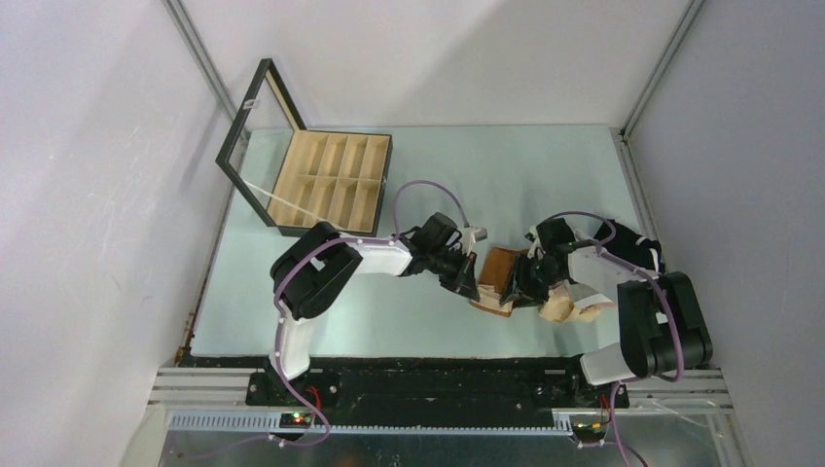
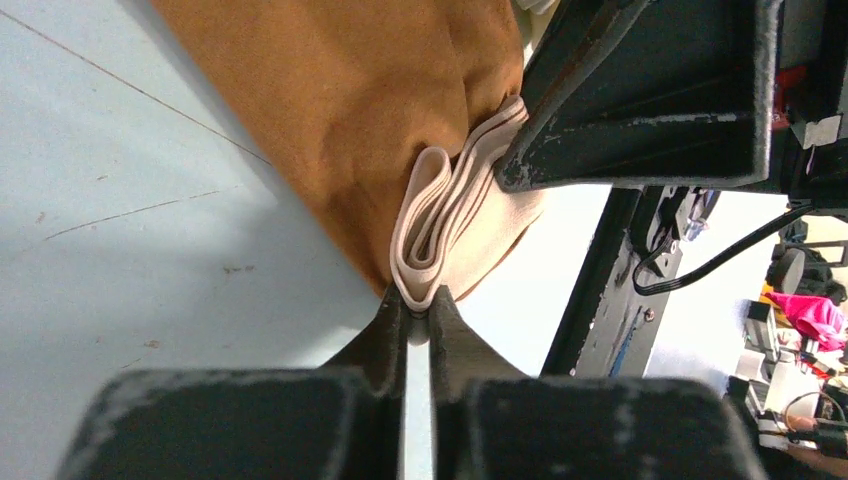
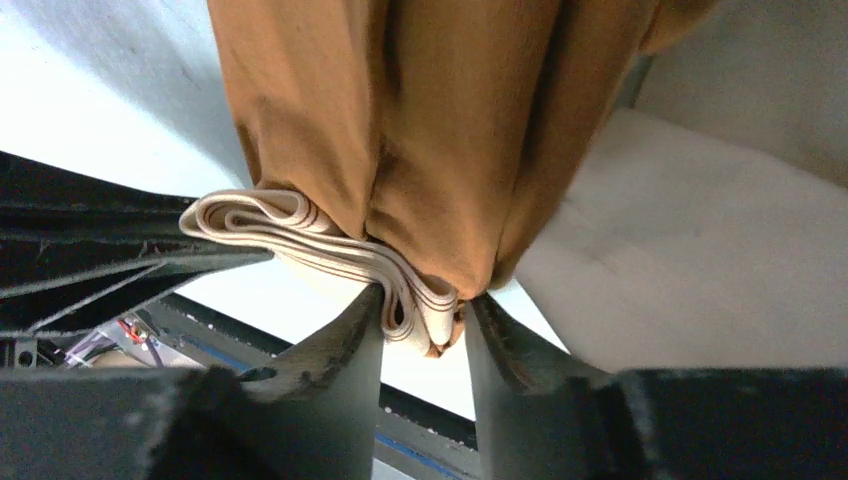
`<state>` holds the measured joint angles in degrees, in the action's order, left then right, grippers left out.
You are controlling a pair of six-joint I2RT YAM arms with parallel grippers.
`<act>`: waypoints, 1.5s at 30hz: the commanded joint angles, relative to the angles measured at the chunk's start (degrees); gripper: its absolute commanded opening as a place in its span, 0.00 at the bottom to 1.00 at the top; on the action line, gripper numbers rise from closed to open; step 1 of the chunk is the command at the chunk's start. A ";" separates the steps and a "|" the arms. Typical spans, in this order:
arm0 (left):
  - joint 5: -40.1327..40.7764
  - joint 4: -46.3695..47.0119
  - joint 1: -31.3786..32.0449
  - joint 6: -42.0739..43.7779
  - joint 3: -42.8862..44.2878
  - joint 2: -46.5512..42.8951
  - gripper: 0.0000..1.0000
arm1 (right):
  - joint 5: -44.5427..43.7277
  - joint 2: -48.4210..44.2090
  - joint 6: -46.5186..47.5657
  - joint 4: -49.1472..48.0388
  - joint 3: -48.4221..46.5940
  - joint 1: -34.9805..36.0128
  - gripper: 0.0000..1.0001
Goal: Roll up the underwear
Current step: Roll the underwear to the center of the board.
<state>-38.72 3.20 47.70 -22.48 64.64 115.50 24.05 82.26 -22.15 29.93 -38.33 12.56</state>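
The rust-brown underwear (image 1: 497, 269) lies between my two grippers near the table's front middle. In the left wrist view its brown cloth (image 2: 340, 110) hangs above a folded cream striped waistband (image 2: 455, 215). My left gripper (image 2: 418, 305) is shut on the waistband's end; it also shows from above (image 1: 469, 275). My right gripper (image 3: 425, 308) is closing on the other end of the waistband (image 3: 300, 235), with brown cloth (image 3: 440, 130) above; it also shows from above (image 1: 520, 282). A beige garment (image 1: 569, 307) and a black one (image 1: 637, 248) lie under and beside the right arm.
The black-framed wooden box with compartments (image 1: 329, 180) stands open at the back left, its glass lid (image 1: 248, 126) raised. The pale beige cloth (image 3: 700, 250) lies right beside the right gripper. The table's front edge and black rail (image 1: 438, 365) are close to both grippers.
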 commanded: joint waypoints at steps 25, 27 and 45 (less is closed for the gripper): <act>17.53 46.85 11.96 74.45 -32.18 -20.77 0.60 | -0.75 8.92 8.00 2.64 -6.36 0.50 0.00; 16.55 48.24 12.95 80.04 -31.82 -18.31 0.57 | -0.66 8.51 7.54 2.09 -5.85 0.30 0.00; 23.14 37.00 18.74 97.34 -28.69 -11.14 0.53 | -0.01 7.64 6.90 1.29 -4.76 -0.46 0.00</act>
<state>-18.13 41.39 65.67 70.67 34.33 103.24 26.81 90.00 -15.73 34.44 -44.58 12.43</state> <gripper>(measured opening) 0.528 0.036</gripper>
